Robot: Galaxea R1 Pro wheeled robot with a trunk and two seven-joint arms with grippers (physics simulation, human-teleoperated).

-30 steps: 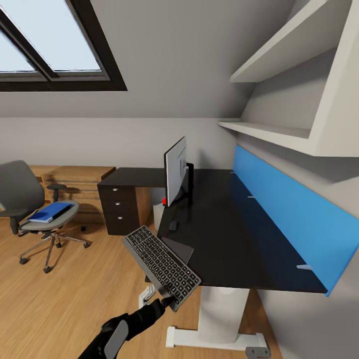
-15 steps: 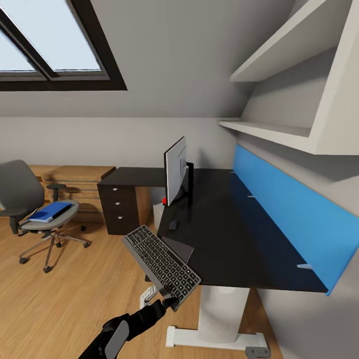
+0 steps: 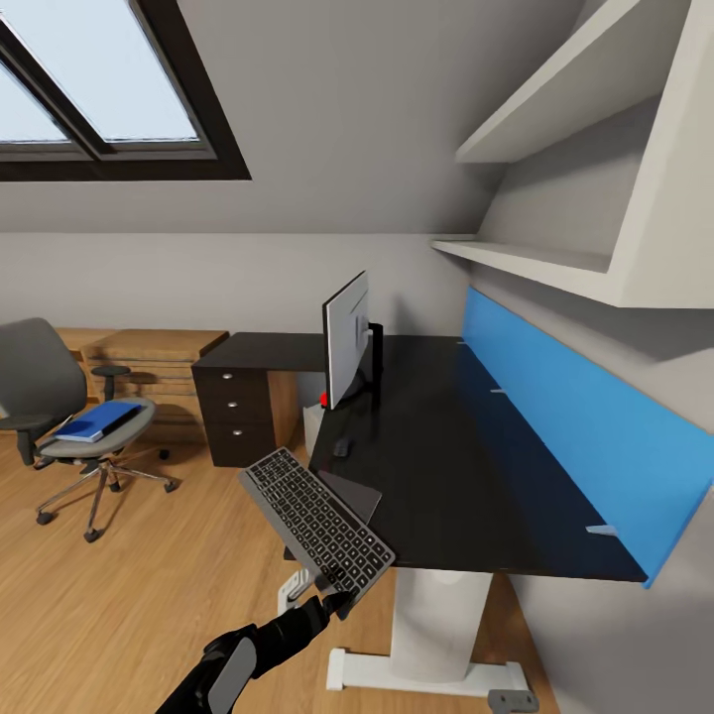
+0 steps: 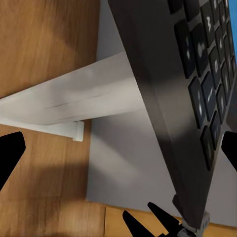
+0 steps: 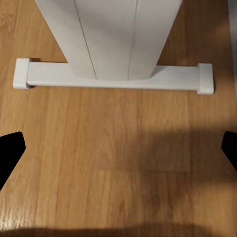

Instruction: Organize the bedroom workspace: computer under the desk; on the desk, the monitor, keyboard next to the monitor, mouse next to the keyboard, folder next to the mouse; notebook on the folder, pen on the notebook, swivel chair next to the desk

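Clamped by its near short end in the left end effector (image 3: 332, 598), off the floor: the keyboard (image 3: 315, 523), keys up and tilted, long axis running away from the robot and leftward, far end level with the front left corner of the bench (image 3: 466, 466). Overlapping that corner from the head camera (whether touching it or hanging just above, impossible to tell).

Straight ahead and slightly right of the end effector, on the black top: the monitor (image 3: 346, 340), edge-on to the camera, with the mouse (image 3: 341, 447) just in front of its stand and the notebook (image 3: 355, 494) partly hidden behind the keyboard. Far right, near the blue wall panel (image 3: 575, 416): only the panel's small clips, no pen in sight.

Well apart to the left, on the wood floor (image 3: 129, 605): the swivel chair (image 3: 59, 397), with the folder (image 3: 97, 420) on its seat.

Right end effector (image 5: 118, 143) spread wide, holding nothing, pointed down at the floor near the bench's white foot (image 5: 113, 79).

Likely step: setting down the keyboard, 1 of 7 placements. Needed for that, by the look of it: a carry forward and right over the edge, with the long axis turned to lie in front of the monitor.
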